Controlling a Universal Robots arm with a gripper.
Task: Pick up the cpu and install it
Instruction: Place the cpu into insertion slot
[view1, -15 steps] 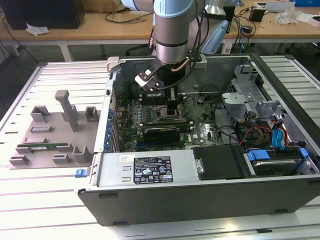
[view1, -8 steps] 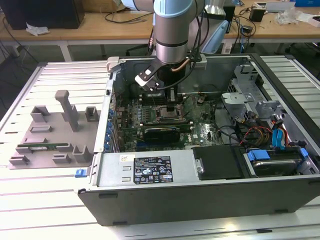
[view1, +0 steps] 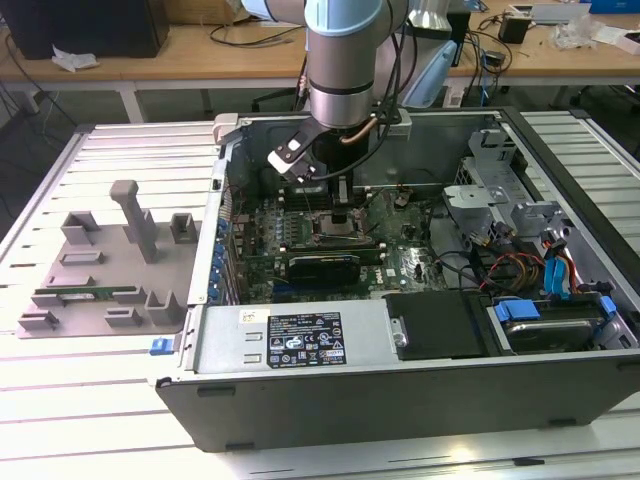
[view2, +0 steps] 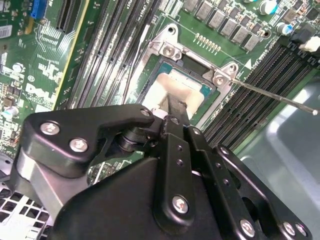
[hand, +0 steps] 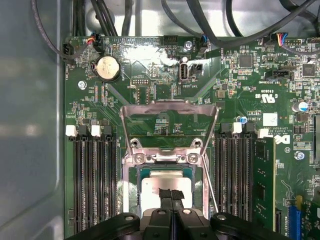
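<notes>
One end effector (hand: 171, 194) reaches down into the open computer case (view1: 400, 395). Its fingers are pressed together, with the tips on or just above the middle of the cpu (hand: 151, 186). The cpu lies flat in its socket on the green board (hand: 240, 90), and the metal socket frame (hand: 170, 107) is tipped up. In the exterior view, a grey tray (view1: 100, 270) rests on the desk (view1: 90, 410) at nine o'clock of the case.

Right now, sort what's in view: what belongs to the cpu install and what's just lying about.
Job: cpu; socket frame, flipped open; gripper at the cpu.
Lying about: gray fixture; memory stick on it; coin battery; power supply.
</notes>
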